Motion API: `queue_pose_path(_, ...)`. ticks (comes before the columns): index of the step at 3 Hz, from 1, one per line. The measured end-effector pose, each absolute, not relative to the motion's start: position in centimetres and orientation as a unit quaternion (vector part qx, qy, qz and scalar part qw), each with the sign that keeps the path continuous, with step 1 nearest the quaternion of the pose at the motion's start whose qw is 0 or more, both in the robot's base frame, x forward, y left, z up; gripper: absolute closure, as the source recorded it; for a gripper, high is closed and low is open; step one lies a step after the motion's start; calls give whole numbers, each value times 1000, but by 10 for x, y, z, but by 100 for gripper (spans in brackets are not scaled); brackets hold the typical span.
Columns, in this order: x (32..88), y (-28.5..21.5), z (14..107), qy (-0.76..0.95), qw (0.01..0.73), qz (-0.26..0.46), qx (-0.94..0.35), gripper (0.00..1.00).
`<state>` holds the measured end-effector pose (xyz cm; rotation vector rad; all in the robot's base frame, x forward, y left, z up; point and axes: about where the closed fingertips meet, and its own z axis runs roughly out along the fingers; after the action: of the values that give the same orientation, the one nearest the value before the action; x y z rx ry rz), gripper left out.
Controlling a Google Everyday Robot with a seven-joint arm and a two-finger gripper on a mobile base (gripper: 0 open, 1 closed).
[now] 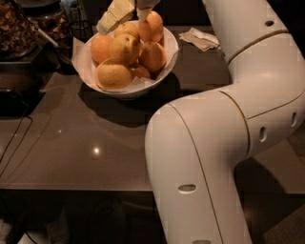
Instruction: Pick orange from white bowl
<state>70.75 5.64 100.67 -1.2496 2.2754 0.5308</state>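
Camera view: gripper (138, 8) above orange (151, 26), long axis tilted.

The robot's white arm (205, 157) fills the right of the view. Its thick lower link rises from the bottom edge to a bent elbow, and the next link angles up and rightward. The hand (129, 10) sits at the top edge, left of centre, mostly cut off.

Seven fruits (125, 47), one bowl (143, 88), tool (143, 8) above.
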Motion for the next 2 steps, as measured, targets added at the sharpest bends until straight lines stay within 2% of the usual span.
queue_pose_path(2,708,57,1007,833,245,207,-451,0)
